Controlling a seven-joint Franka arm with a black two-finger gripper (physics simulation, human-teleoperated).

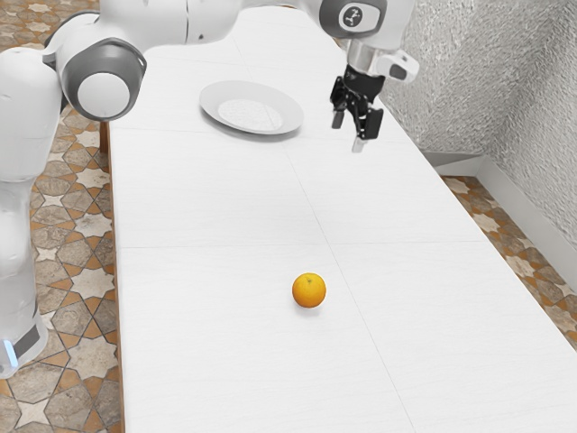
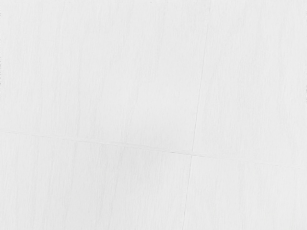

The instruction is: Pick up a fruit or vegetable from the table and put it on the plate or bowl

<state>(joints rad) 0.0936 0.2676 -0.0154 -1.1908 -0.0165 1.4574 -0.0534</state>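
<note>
Hanging spread and empty beside the plate point(image 1: 213, 105), the fingers point(image 1: 358, 137) sit well apart from the orange point(image 1: 309, 290).

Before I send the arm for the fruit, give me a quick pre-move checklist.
1. The orange lies free on the table: ok.
2. The plate holds nothing: ok.
3. The jaws are open with nothing between them: ok.
4. The jaws are lined up over the orange: not ok, they hang beside the plate.
5. Nothing stands on the table between the jaws and the orange: ok.
</note>
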